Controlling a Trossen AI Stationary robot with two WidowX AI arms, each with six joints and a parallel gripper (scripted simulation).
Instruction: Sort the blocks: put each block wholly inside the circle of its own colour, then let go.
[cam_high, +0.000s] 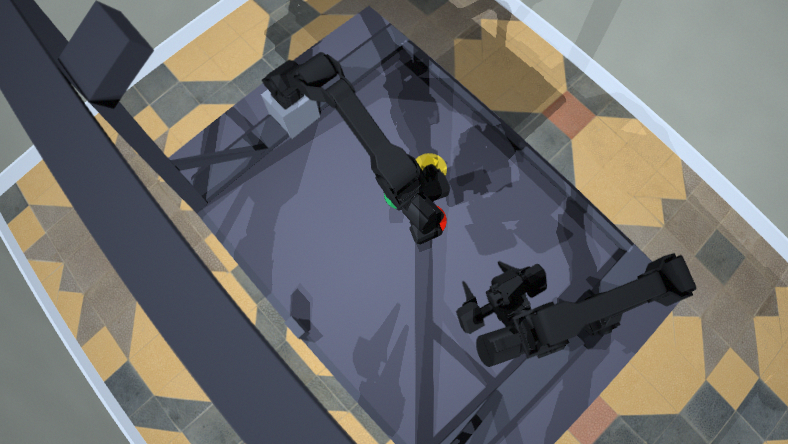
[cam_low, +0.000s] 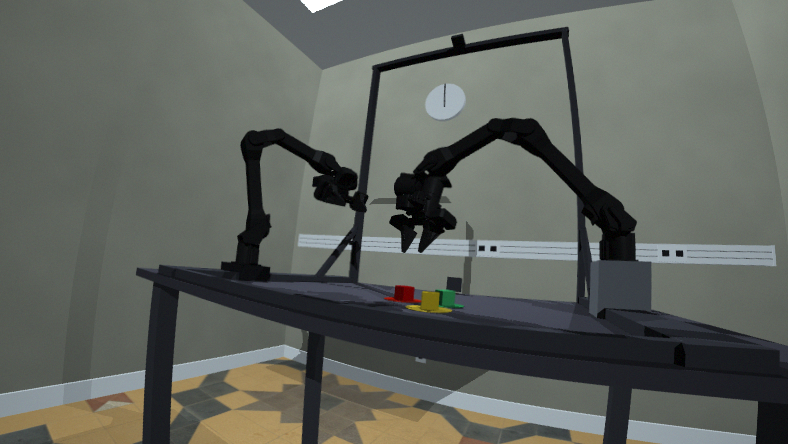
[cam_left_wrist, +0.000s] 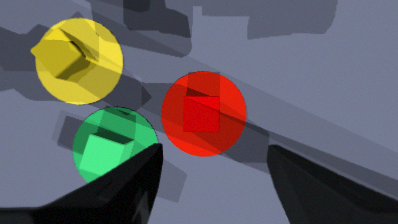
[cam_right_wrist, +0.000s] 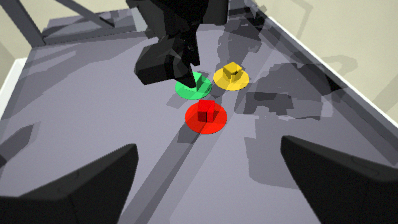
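Note:
The red block (cam_left_wrist: 201, 114) (cam_right_wrist: 206, 111) (cam_low: 404, 293) sits on the red circle (cam_left_wrist: 230, 107) (cam_right_wrist: 206, 128), with red all round it. The green block (cam_left_wrist: 102, 155) (cam_low: 447, 298) stands on the green circle (cam_left_wrist: 145, 132) (cam_right_wrist: 192, 94), partly behind a finger in the left wrist view. The yellow block (cam_left_wrist: 57, 52) (cam_right_wrist: 233, 70) (cam_low: 430, 300) stands on the yellow circle (cam_left_wrist: 110, 55) (cam_right_wrist: 231, 85); its raised corner overlaps the circle's outline in the left wrist view. My left gripper (cam_left_wrist: 215, 152) (cam_low: 413, 250) is open and empty, above the blocks. My right gripper (cam_right_wrist: 209, 147) (cam_high: 483, 274) is open and empty, away from them.
The three circles lie close together on the dark table (cam_high: 330, 231). A dark grey box (cam_low: 453, 284) shows behind them. A pale block-shaped base (cam_high: 295, 115) (cam_low: 620, 289) stands under the left arm. A tall frame (cam_low: 573, 110) rises over the table.

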